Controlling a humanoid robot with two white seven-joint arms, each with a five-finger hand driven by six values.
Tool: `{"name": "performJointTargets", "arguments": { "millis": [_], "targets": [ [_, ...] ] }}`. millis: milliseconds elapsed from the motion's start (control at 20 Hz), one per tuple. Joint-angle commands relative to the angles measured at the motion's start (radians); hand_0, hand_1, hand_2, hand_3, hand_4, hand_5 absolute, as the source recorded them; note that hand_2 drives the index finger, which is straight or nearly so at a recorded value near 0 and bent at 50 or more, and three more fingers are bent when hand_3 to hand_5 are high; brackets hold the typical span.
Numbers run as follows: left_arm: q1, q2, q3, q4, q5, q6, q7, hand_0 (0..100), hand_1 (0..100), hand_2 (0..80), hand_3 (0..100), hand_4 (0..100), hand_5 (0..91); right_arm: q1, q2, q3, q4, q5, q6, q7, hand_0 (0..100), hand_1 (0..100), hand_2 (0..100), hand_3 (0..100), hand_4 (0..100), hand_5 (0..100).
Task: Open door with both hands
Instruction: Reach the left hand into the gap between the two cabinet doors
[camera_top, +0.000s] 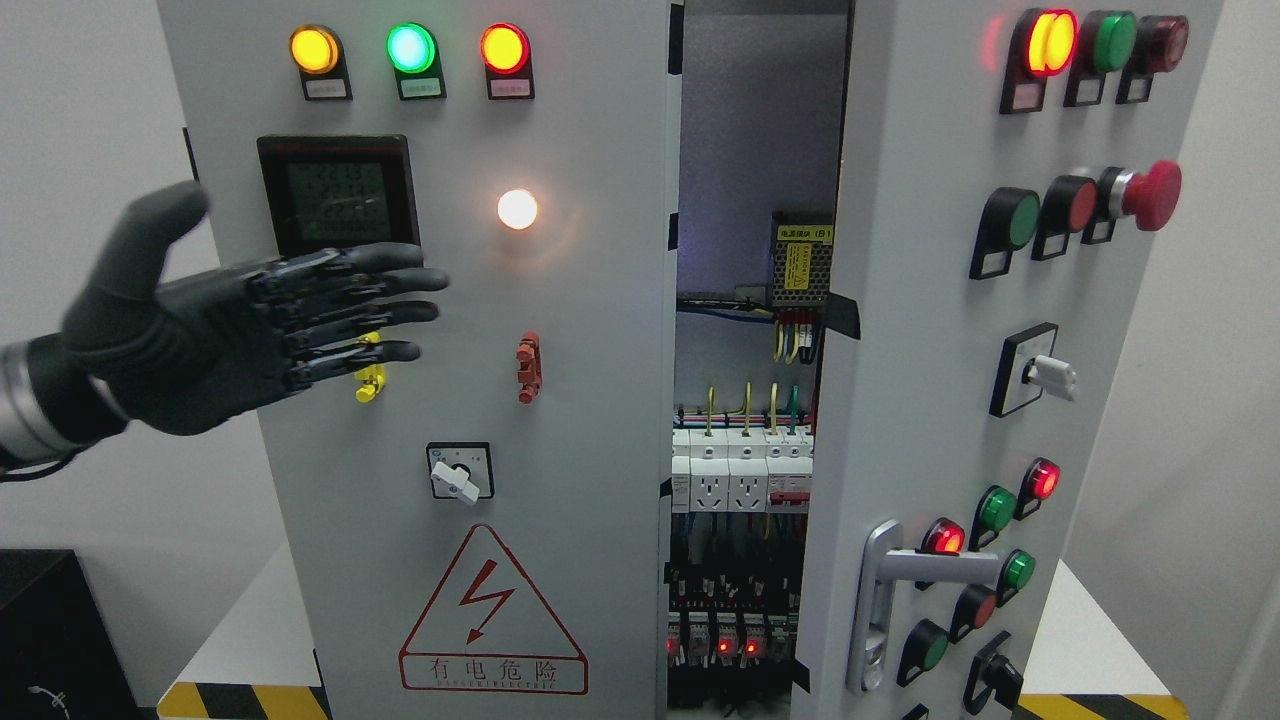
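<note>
Left hand (215, 325) spread before left door.

The grey sheet-metal right door (930, 400) of the electrical cabinet stands swung partly open — its inner edge pulled away from the grey sheet-metal left door (560, 420), leaving a tall gap onto wiring, sockets and breakers. Its face carries coloured pilot lamps, push buttons, a red mushroom stop and a silver lever handle (905, 585) low down, set horizontal. The left door, seemingly shut, bears lamps, a meter — and a lightning warning triangle.
</note>
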Motion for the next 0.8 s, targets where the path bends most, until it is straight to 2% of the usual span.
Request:
{"name": "performJointTargets", "arguments": {
  "millis": [0, 250, 501, 651, 751],
  "targets": [
    [-0.017, -0.383, -0.032, -0.081, -0.004, 0.010, 0.072, 0, 0, 0.0, 0, 0, 0.0, 0.000, 0.000, 0.000, 0.000, -0.003, 0.001, 0.000, 0, 0, 0, 0, 0, 0],
    [-0.030, -0.500, -0.021, -0.080, -0.030, 0.012, 0.175, 0, 0, 0.0, 0, 0, 0.0, 0.000, 0.000, 0.000, 0.000, -0.003, 0.000, 0.000, 0, 0, 0, 0, 0, 0],
    [-0.031, -0.589, -0.012, -0.092, -0.041, 0.015, 0.322, 0, 0, 0.0, 0, 0, 0.0, 0.000, 0.000, 0.000, 0.000, -0.003, 0.000, 0.000, 0, 0, 0, 0, 0, 0],
    [-0.030, -0.638, 0.003, -0.091, -0.093, 0.013, 0.397, 0, 0, 0.0, 0, 0, 0.0, 0.000, 0.000, 0.000, 0.000, -0.003, 0.000, 0.000, 0, 0, 0, 0, 0, 0],
    [-0.023, -0.675, 0.008, -0.091, -0.121, 0.012, 0.414, 0, 0, 0.0, 0, 0, 0.0, 0.000, 0.000, 0.000, 0.000, -0.003, 0.000, 0.000, 0, 0, 0, 0, 0, 0]
  ]
}}
